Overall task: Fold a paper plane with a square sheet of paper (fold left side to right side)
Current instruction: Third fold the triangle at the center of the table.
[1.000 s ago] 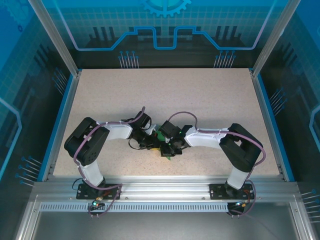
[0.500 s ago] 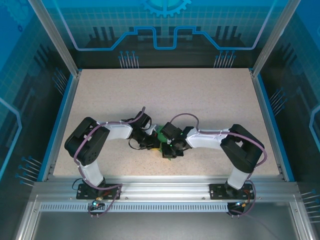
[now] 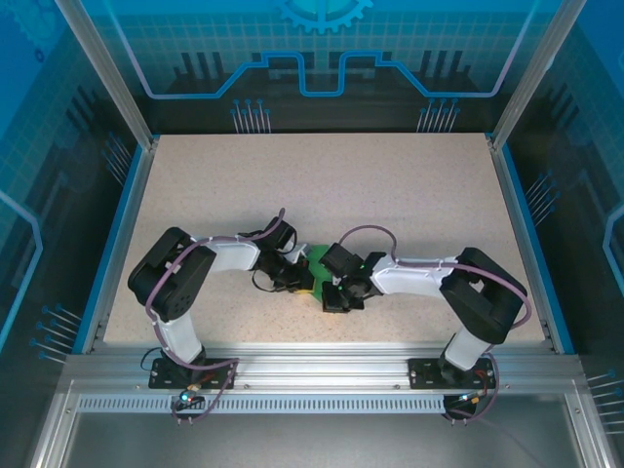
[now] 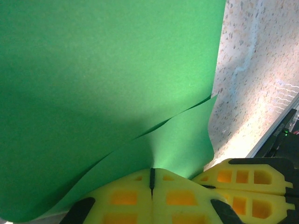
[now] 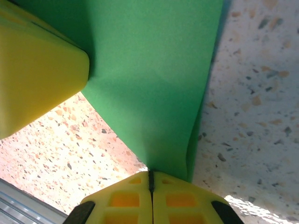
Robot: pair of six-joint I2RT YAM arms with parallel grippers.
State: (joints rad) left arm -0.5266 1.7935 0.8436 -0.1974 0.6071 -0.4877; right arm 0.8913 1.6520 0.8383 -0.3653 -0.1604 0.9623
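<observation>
My left gripper [image 4: 151, 173] has its jaws clenched on the near edge of the green paper [image 4: 107, 79], which spreads straight out ahead of them in two layers, slightly parted. My right gripper [image 5: 150, 175] is pinched tight on another edge of the same paper, which fans forward and left. The speckled table [image 5: 252, 93] lies right of both jaws.

**Three cameras, one shared spot**

The overhead camera sits high behind the arm bases, looking down and forward, with the whole table [image 3: 409, 185] in frame from far off. The left wrist camera rides behind the left gripper [image 4: 152, 173] and faces along it, pressed close to the green paper [image 4: 103, 74]. The right wrist camera is just as close behind the right gripper [image 5: 150, 175]. All three share that paper and the speckled tabletop.
</observation>
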